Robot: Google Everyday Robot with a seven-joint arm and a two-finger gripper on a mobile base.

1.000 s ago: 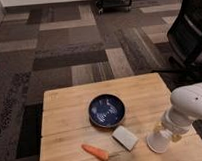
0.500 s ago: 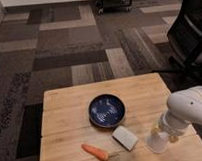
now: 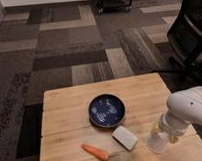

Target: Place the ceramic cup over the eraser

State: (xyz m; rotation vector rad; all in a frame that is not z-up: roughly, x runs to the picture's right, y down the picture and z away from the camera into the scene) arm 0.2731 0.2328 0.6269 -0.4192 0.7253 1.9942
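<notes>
Camera view: looks down from above onto a light wooden table standing on a carpet of grey and brown patches.
Arm: a white, rounded robot arm comes in from the right edge of the picture, over the right side of the table.
Gripper: the gripper points downward near the table's front right corner, under the end of the arm.
Jaws: nearly closed, set around the top of the ceramic cup, which they appear to hold.
Ceramic cup: the ceramic cup is a small white tapered shape directly below the gripper, close to the front right corner; whether its base touches the table cannot be told.
Plate: a dark blue patterned plate lies near the middle of the table, well to the left of the cup.
Eraser: a pale white rectangular eraser lies just in front of the plate's right side, between the plate and the cup, apart from both.
Carrot: an orange carrot lies along the front edge, left of the eraser.
Chair: a black office chair stands on the carpet beyond the table's far right corner.
Cart: a dark wheeled cart shows at the top of the picture.
</notes>
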